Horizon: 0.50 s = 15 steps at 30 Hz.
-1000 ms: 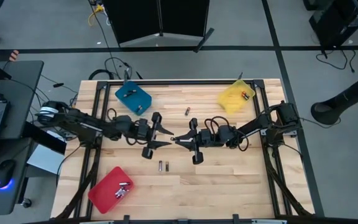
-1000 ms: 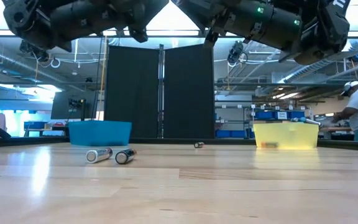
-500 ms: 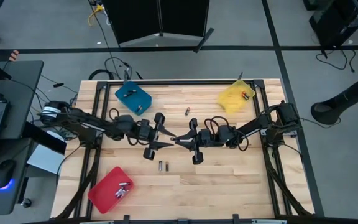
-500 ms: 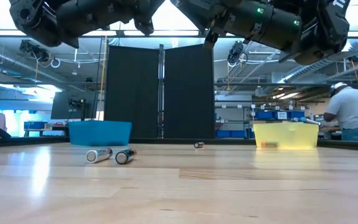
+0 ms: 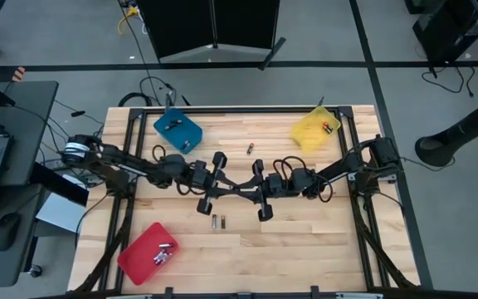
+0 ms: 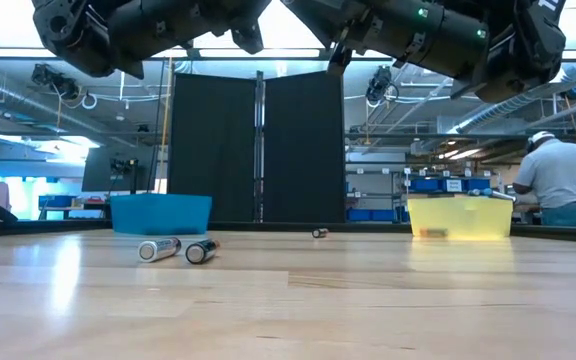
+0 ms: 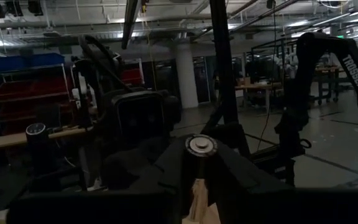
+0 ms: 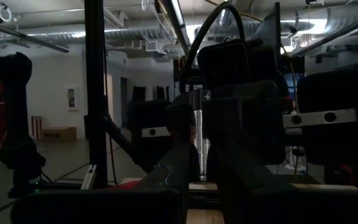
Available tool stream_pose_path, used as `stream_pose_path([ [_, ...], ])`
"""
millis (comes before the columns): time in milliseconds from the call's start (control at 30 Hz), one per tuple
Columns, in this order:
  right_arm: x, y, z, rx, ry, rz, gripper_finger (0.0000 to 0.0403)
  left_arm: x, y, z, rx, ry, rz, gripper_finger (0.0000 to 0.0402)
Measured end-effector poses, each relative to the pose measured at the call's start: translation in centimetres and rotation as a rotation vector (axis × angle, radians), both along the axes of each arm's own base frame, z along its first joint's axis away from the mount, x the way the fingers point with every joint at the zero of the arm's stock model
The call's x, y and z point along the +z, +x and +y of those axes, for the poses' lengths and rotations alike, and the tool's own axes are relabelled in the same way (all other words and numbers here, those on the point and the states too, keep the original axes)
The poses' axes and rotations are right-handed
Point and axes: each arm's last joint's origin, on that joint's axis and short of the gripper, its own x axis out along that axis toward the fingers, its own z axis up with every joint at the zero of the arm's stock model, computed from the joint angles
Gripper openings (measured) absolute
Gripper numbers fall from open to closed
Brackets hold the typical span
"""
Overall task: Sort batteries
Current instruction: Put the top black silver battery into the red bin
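"TROSSEN" in white capitals reads down dark arm in left wrist view. No other readable text anywhere: batteries, trays, room signs carry nothing legible.

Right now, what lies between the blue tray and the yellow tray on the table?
In the high view, one small battery lies on bare wood between the blue tray and the yellow tray. The low view shows it too, touching neither tray.
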Motion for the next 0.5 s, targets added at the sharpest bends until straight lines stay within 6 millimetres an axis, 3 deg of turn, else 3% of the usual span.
stream_pose_path([
  [100,0.0,0.0,0.0,-0.004,0.002,0.000,0.0073,0.0,0.0,0.0,-0.001,-0.010,-0.006,0.0059],
  [233,-0.2,0.2,-0.1,-0.037,0.006,0.028,0.0121,0.2,-0.1,0.1,0.013,-0.035,-0.004,0.0059],
  [500,-1.5,0.5,-1.1,-0.197,-0.006,0.162,0.0185,2.7,-1.9,0.1,0.010,0.011,0.019,0.0059],
])
